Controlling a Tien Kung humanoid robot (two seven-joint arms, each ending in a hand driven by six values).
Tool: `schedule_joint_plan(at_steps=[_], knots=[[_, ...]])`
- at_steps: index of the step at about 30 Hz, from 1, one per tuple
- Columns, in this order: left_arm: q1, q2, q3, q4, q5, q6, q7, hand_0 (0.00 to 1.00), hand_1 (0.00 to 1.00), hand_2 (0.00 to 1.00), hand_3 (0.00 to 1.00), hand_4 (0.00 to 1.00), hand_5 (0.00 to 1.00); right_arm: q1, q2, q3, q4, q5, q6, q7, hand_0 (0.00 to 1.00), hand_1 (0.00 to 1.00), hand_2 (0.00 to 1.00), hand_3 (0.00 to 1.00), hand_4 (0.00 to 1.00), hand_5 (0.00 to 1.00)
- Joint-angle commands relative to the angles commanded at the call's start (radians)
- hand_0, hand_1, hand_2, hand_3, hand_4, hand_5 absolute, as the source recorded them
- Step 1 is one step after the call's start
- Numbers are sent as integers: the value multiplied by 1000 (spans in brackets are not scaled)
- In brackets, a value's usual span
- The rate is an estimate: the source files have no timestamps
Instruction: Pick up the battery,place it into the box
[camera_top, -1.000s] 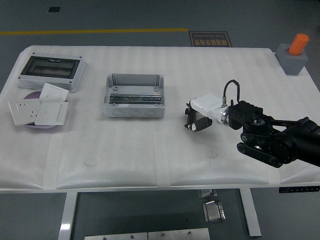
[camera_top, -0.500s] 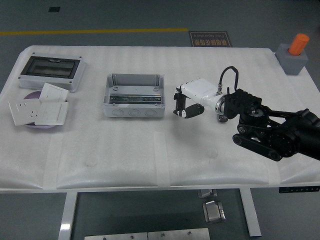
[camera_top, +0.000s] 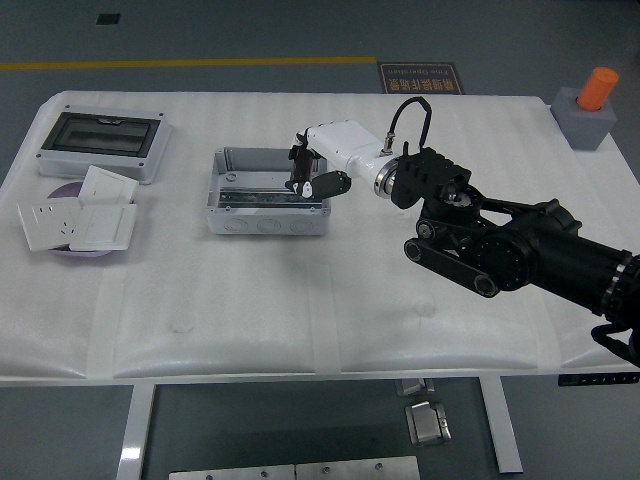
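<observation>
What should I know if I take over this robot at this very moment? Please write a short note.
Right hand: over the right end of the open grey metal box, fingers curled; a small dark item seems pinched there, probably the battery, but too small to confirm.
Left hand: not in view.
Done: the hand is at the box.
Left: release the item inside the box, then withdraw the arm.
Elsewhere: white wall sockets at the left, untouched.
</observation>
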Motion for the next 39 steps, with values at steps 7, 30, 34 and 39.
schedule_joint_plan(at_steps=[7,30,34,39], knots=[[2,1,-24,3,27,-4,11,595,618,473,620,545,426,-3,54,20,-77,30,16,-12,346,574,666,671,506,294],[-3,0,-24,4,30,-7,13,595,618,472,616,539,431,-20,4,9,-46,15,17,-39,998,951,941,998,998,681],[1,-2,-17,5,15,-5,11,595,618,472,616,539,431,-45,-83,11,-2,0,15,-43,998,951,941,998,998,681],[4,-5,-7,5,-1,-4,7,595,618,470,614,539,430,-78,-194,-7,37,-15,17,-41,998,939,930,998,998,697]])
